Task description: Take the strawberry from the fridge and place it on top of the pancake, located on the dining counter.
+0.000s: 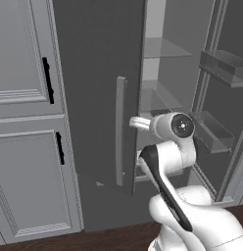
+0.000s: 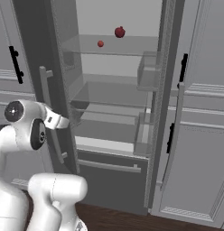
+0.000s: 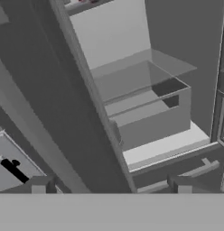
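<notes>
The fridge [image 2: 114, 90] stands with both doors swung open, showing a pale interior and glass shelves. The strawberry [image 2: 100, 43], tiny and bright red, lies on an upper shelf, with a larger maroon fruit [image 2: 119, 32] behind it to the right. My gripper [image 2: 64, 122] is at mid height beside the left door's vertical bar handle [image 2: 46, 108], well below and left of the strawberry. In the hand view my gripper [image 3: 111, 186] is open, its fingertips [image 3: 41, 184] far apart either side of the left door's edge [image 3: 95, 117], holding nothing. The pancake and the dining counter are out of view.
Light-grey panelled cabinets with black handles [image 1: 47, 81] flank the fridge on both sides. The open left door [image 1: 99, 73] and its handle [image 1: 121, 132] stand close to my wrist. The right door carries shelf bins [image 2: 147, 74]. A bottom drawer [image 2: 109, 164] sits below; dark wood floor [image 2: 132, 219] lies in front.
</notes>
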